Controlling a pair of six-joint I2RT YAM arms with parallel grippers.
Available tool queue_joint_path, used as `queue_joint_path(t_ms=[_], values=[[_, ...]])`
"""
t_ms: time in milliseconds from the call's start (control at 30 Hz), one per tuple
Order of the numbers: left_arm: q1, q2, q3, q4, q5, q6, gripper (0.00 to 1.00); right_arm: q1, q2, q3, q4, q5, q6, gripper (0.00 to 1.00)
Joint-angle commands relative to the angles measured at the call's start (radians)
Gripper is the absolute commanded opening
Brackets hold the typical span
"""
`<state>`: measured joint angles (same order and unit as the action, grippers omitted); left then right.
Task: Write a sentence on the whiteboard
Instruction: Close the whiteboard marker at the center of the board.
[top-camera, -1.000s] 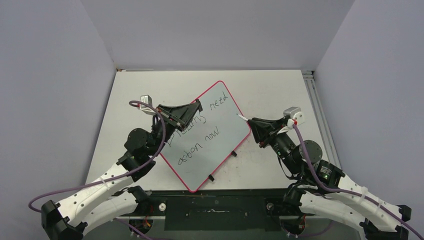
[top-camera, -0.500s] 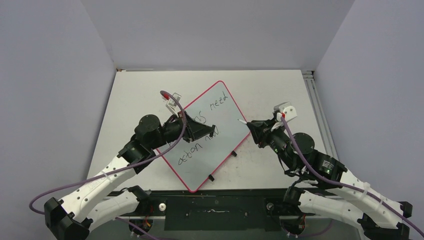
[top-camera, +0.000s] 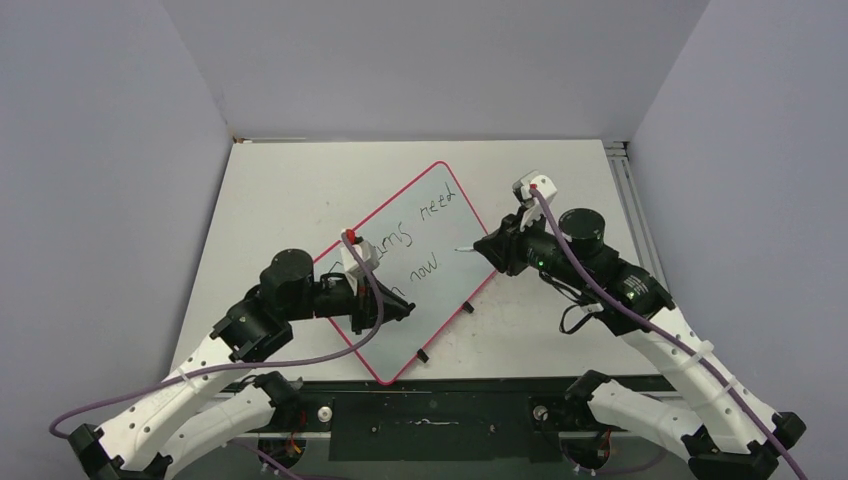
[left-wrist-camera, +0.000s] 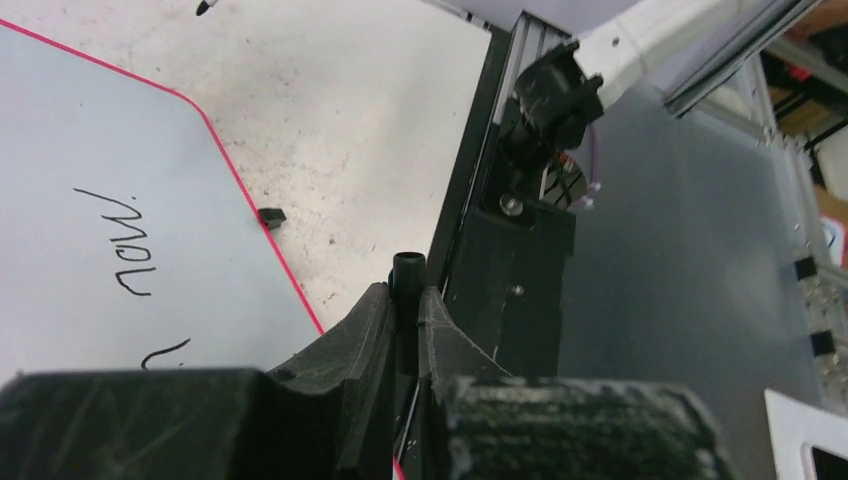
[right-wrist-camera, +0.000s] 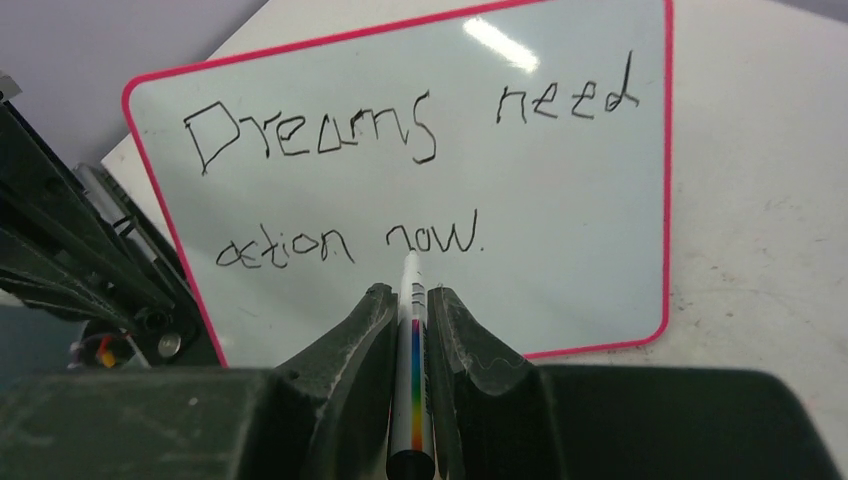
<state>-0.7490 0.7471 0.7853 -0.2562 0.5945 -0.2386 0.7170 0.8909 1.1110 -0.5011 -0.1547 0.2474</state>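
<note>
- Whiteboard (top-camera: 440, 290) lies flat and skewed on the table (top-camera: 280, 190), right between the two arms.
- Sentence (right-wrist-camera: 425, 140) runs across it in two slanted rows: "Dreams need action now." with a dot at the end.
- Right gripper (right-wrist-camera: 405, 300) has its jaws clamped on a marker (right-wrist-camera: 413, 380). The white tip points at the board just under "now"; whether it touches, I cannot tell.
- Left gripper (left-wrist-camera: 405, 295) hangs over the board's near edge, jaws pinched on a small black tube (left-wrist-camera: 405, 268) that pokes out past the fingertips.
</note>
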Motion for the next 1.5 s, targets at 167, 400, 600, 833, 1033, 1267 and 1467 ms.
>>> queue_joint_path(t_ms=[167,400,600,833,1033,1267,1467], values=[[-0.138,0.013,-0.086,0.011,-0.026,0.153,0.0,-0.189,0.021,-0.017,-0.003,-0.716,0.075,0.05],[-0.179,0.038,-0.099,0.028,-0.003,0.154,0.0,-0.178,-0.037,-0.182,0.127,-0.835,0.194,0.05],[-0.181,0.069,-0.086,0.022,0.007,0.165,0.0,-0.171,-0.043,-0.211,0.136,-0.846,0.202,0.05],[-0.181,0.064,-0.092,0.041,-0.009,0.149,0.0,-0.144,-0.049,-0.271,0.204,-0.84,0.24,0.05],[-0.181,0.07,-0.091,0.046,-0.007,0.144,0.0,-0.129,-0.046,-0.283,0.225,-0.834,0.248,0.05],[-0.181,0.067,-0.091,0.047,-0.009,0.138,0.0,-0.104,-0.044,-0.293,0.24,-0.825,0.254,0.05],[-0.179,0.059,-0.092,0.041,-0.021,0.137,0.0,-0.08,-0.041,-0.298,0.237,-0.801,0.249,0.05]])
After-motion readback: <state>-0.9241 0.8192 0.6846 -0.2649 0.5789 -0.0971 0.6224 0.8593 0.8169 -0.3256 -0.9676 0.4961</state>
